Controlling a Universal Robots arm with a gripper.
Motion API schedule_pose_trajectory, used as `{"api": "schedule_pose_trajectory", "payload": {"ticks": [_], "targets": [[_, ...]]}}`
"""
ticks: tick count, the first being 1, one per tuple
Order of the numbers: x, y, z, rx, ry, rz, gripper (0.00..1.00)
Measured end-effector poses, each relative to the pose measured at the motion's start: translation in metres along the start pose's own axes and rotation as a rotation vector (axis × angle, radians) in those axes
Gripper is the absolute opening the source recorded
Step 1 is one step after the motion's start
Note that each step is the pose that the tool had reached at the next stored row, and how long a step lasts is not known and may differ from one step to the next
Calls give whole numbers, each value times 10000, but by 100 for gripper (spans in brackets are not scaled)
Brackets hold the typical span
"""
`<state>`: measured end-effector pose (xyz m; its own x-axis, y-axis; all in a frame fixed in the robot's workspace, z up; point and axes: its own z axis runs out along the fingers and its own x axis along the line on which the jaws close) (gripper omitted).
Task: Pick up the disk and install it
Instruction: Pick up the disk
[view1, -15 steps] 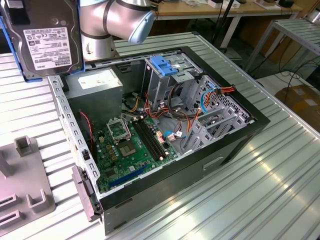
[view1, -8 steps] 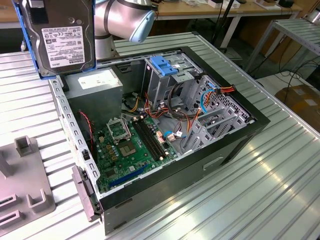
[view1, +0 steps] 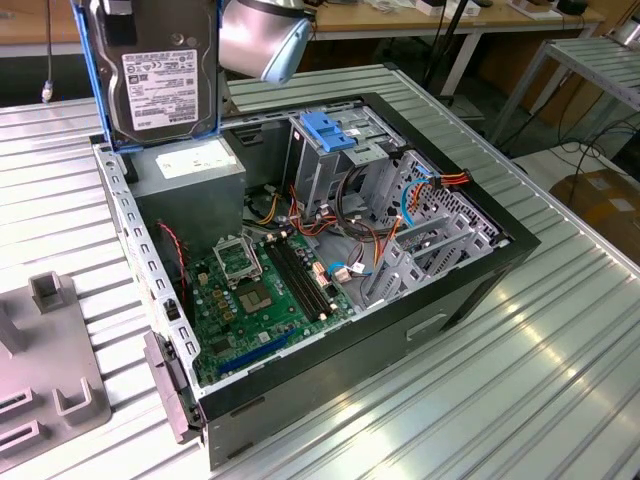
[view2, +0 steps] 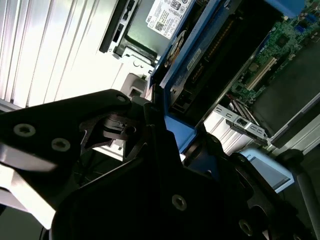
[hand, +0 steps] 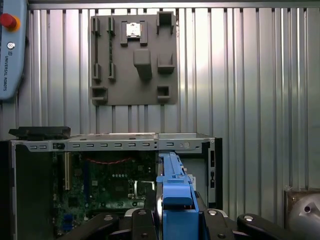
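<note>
The disk (view1: 155, 85), a grey hard drive with a white label and blue side rails, hangs upright in the air at the exterior view's top left. It is above the power supply corner of the open computer case (view1: 520, 245). In both wrist views my gripper (hand: 172, 216) (view2: 165, 135) is shut on the disk's blue rail (hand: 172, 185), black fingers (hand: 142, 220) on either side. In the second wrist view the disk (view2: 210, 55) tilts over the case interior. The drive cage (view1: 355, 160) with its blue bracket (view1: 330, 132) stands at the case's far end.
The motherboard (view1: 265, 295), loose cables (view1: 400, 205) and a grey power supply (view1: 190, 170) lie inside the case. On the ribbed metal table (view1: 520, 370) a grey fixture plate (view1: 45, 370) (hand: 132, 60) lies beside the case. A teach pendant (hand: 10, 50) lies at the table's edge.
</note>
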<state>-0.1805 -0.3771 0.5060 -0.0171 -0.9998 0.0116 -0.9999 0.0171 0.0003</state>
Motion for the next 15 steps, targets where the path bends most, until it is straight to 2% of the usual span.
{"api": "schedule_pose_trajectory", "payload": {"ticks": [2, 4, 7, 11, 15], "targets": [[-2, -109, 0, -1, 1, 1, 37], [-3, -175, 0, 0, 1, 0, 37], [0, -242, 1, 0, 0, 1, 37], [58, -335, 2, 0, 0, 1, 37], [111, -396, 3, 0, 0, 0, 37]]}}
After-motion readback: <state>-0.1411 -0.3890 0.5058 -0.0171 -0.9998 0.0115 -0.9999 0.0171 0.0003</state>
